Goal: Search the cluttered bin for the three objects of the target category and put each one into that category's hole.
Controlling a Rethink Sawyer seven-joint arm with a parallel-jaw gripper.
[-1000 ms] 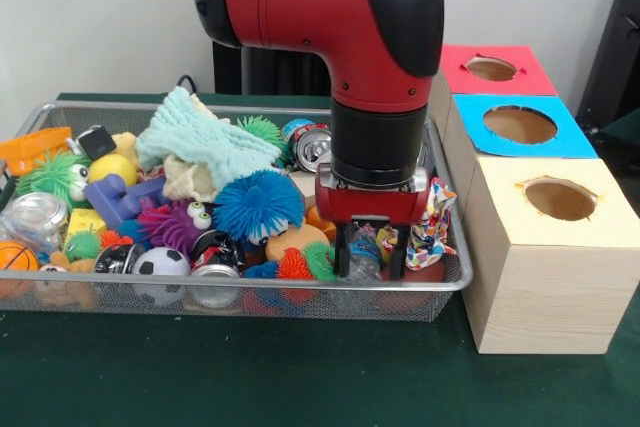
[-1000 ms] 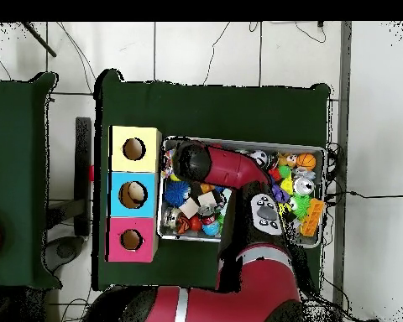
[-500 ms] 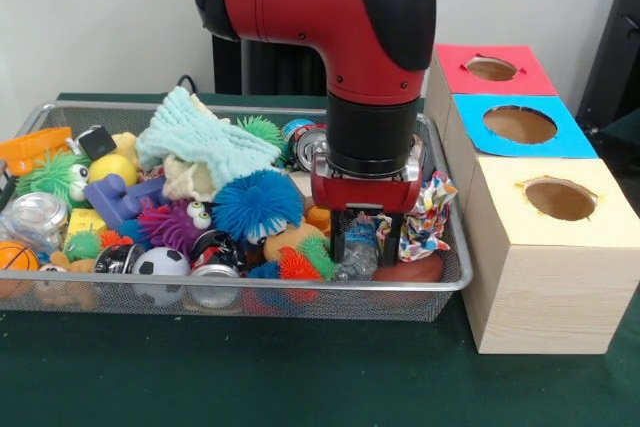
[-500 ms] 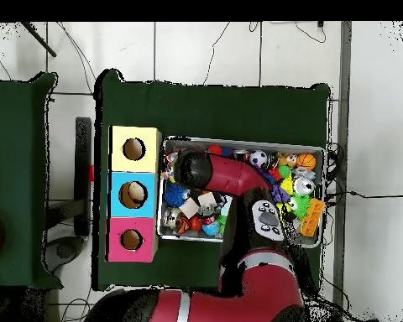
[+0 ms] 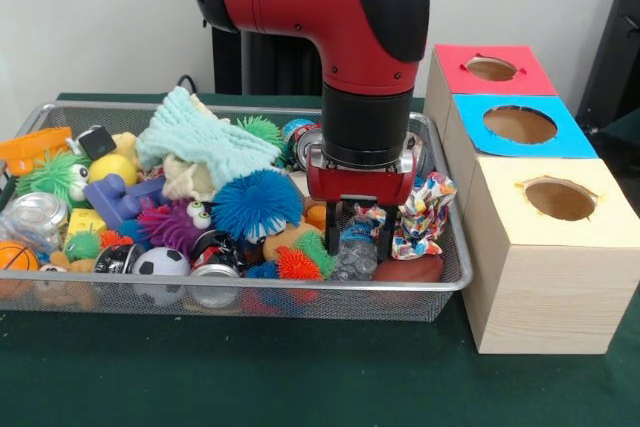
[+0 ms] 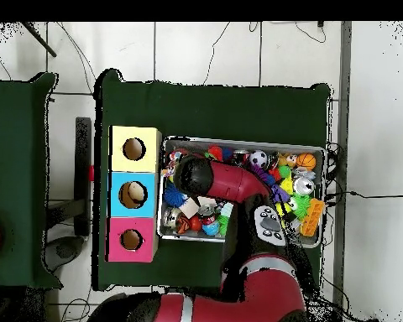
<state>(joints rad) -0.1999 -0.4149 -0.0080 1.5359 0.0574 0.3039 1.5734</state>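
Note:
My gripper (image 5: 361,254) hangs over the right end of the wire bin (image 5: 250,294), open over a crushed clear plastic bottle (image 5: 353,265) with a blue label. The bottle lies among the toys. Three boxes with round holes stand in a row to the right of the bin: red (image 5: 490,69), blue (image 5: 520,124) and yellow (image 5: 558,199). In the overhead view the arm (image 6: 196,176) covers the gripper and the bottle, at the bin end nearest the yellow box (image 6: 134,148).
The bin holds several toys: a teal cloth (image 5: 200,137), a blue spiky ball (image 5: 257,204), a soda can (image 5: 312,144), a patterned fabric scrap (image 5: 425,217), a small football (image 5: 160,265). The bin's right wall lies between gripper and boxes.
The gripper has shifted slightly left in the front view, still open over the crushed bottle.

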